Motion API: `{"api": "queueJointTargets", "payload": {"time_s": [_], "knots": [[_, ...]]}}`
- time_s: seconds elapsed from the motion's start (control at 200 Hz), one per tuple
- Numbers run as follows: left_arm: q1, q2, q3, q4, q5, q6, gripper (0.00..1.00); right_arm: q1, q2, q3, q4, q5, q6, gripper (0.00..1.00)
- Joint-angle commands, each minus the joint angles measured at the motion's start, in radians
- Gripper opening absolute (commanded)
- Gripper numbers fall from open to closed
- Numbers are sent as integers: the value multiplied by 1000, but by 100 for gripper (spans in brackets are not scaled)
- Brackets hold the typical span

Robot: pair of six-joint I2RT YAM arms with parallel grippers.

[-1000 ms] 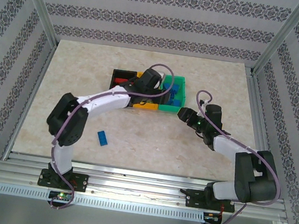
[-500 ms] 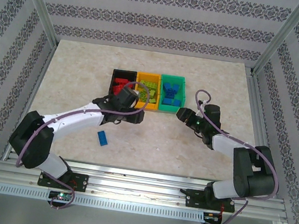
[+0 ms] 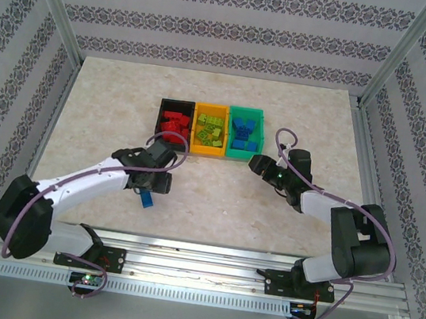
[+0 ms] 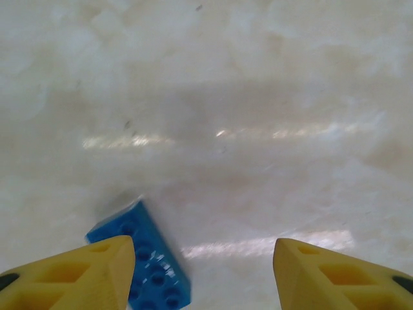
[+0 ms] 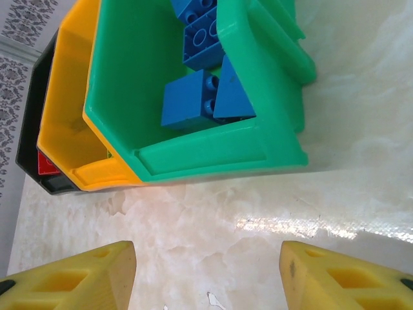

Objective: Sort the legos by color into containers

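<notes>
blue lego (image 4: 153,263) beside one finger of left gripper (image 4: 201,258); fingers spread, grasping nothing

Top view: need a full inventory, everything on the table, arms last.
table: 1, beige marble pattern, under everything
black bin: 1, black, left end of the bin row
yellow bin: 1, orange-yellow, middle of row
green bin: 1, green, right end of row
red bricks: several, red, in black bin
lime bricks: several, lime green, in yellow bin
blue bricks: several, blue, in green bin
loose brick: 1, blue, on table, nearer than the bins
left end effector: 1, yellow, open, beside loose brick
right end effector: 1, yellow, open, empty, near green bin
</notes>
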Motion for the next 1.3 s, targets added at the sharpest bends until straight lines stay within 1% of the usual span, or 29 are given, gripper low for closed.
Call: {"api": "queueJointTargets", "payload": {"time_s": [0.0, 0.07, 0.19, 0.29, 0.4, 0.57, 0.66, 0.824, 0.894, 0.999, 1.109, 1.224, 1.299], "knots": [[32, -52, -59, -62, 16, -69, 57, 14, 2, 16, 23, -12, 7, 61], [59, -67, -91, -44, 55, -80, 56, 18, -2, 10, 36, -16, 15, 61], [83, -65, -129, -7, 78, -86, 54, 26, 4, 19, 15, 2, -1, 61], [100, -21, -127, 23, 108, -75, 54, 25, -1, 16, 32, -23, 16, 61], [104, 40, -111, 43, 128, -65, 53, 37, -11, 17, 7, 13, -10, 61], [106, 114, -101, 94, 144, -54, 51, 33, -10, 17, 15, -2, -1, 61], [106, 135, -103, 112, 146, -49, 44, 33, -6, 21, 1, 10, -11, 62], [105, 160, -96, 115, 157, -39, 40, 36, -2, 19, 17, -3, -1, 62], [106, 148, -107, 144, 172, -35, 32, 36, 5, 24, 8, 4, -6, 62], [105, 130, -110, 175, 189, -28, 25, 33, 9, 25, 18, -14, 4, 61], [105, 112, -107, 192, 203, -29, 24, 39, 11, 27, 9, 5, -7, 62], [105, 108, -105, 227, 212, -21, 22, 35, 16, 27, 16, -14, 2, 62], [103, 110, -93, 241, 228, -27, 22, 40, 15, 27, 14, 2, -5, 62]]}}
